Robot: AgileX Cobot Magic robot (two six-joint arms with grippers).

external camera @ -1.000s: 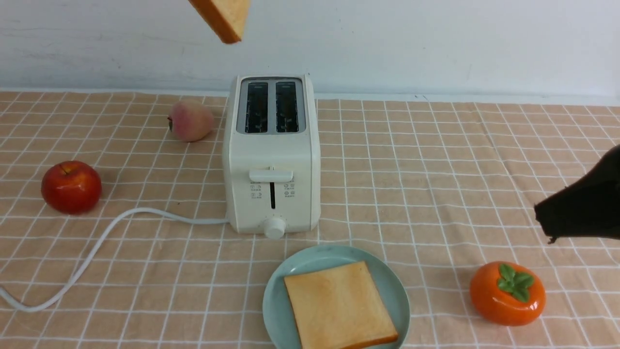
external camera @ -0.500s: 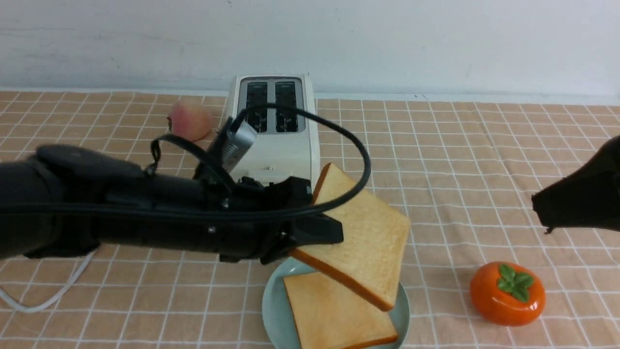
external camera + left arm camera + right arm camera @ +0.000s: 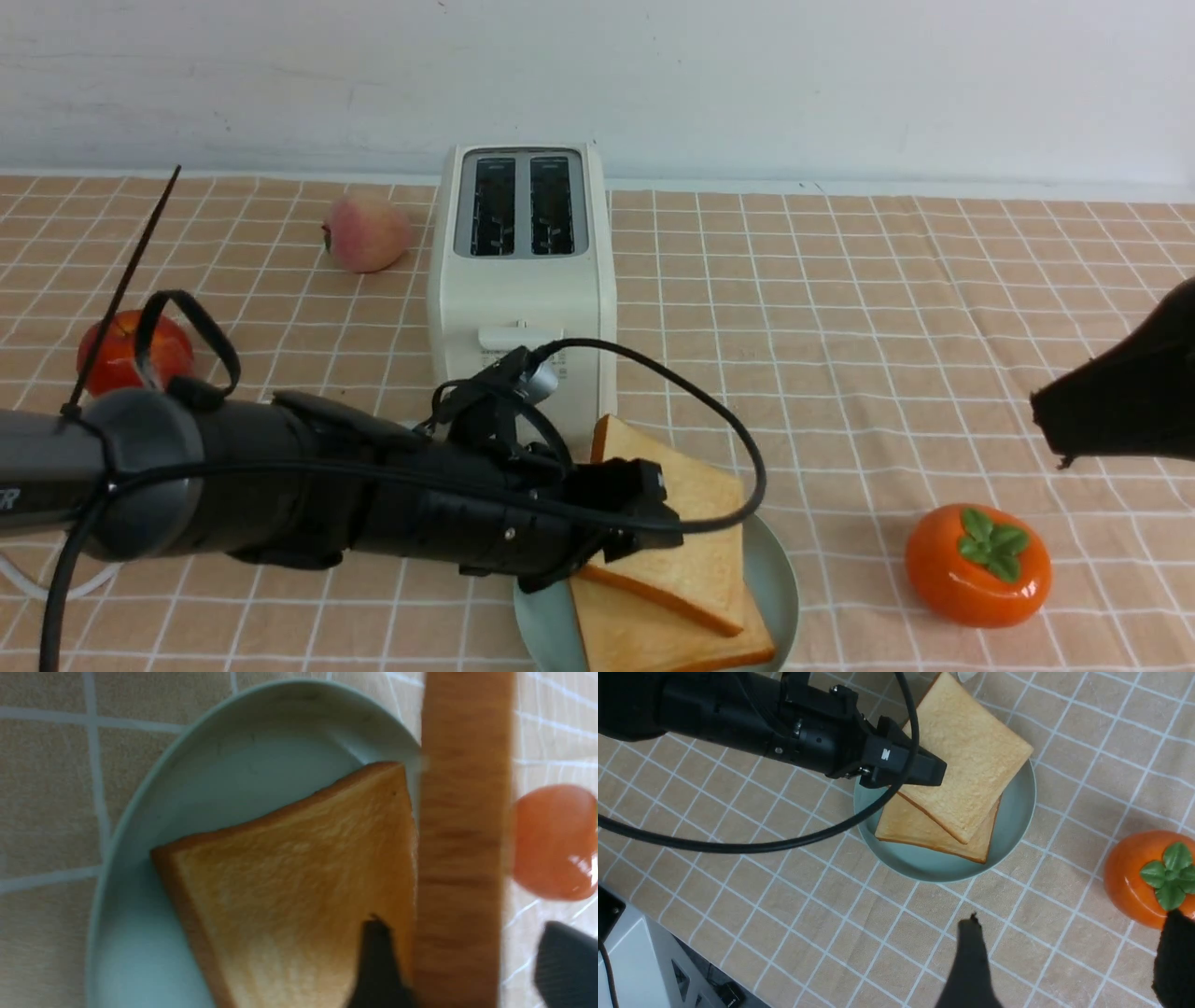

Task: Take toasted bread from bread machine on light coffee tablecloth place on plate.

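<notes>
Releasing golden square toast slice (image 3: 700,560) onto round mint plate (image 3: 780,579); left end effector (image 3: 644,537) open, slice free; next retract cleanly

Golden-yellow toasted bread (image 3: 695,551) with orange-brown crust, mint-blue plate (image 3: 775,581), cream-white bread machine (image 3: 523,280), tan tablecloth (image 3: 840,308) gridded in white lines.

A small white mark (image 3: 884,754) shaped like a letter M stands on the black block of the left tool (image 3: 936,772) — the only sign that reads clearly. On the left arm (image 3: 140,467), at the edge of the front view, a cut-off white word ends in what looks like R. The bread machine (image 3: 523,280) bears printed icons (image 3: 487,356) under its lever — too small to read.
</notes>
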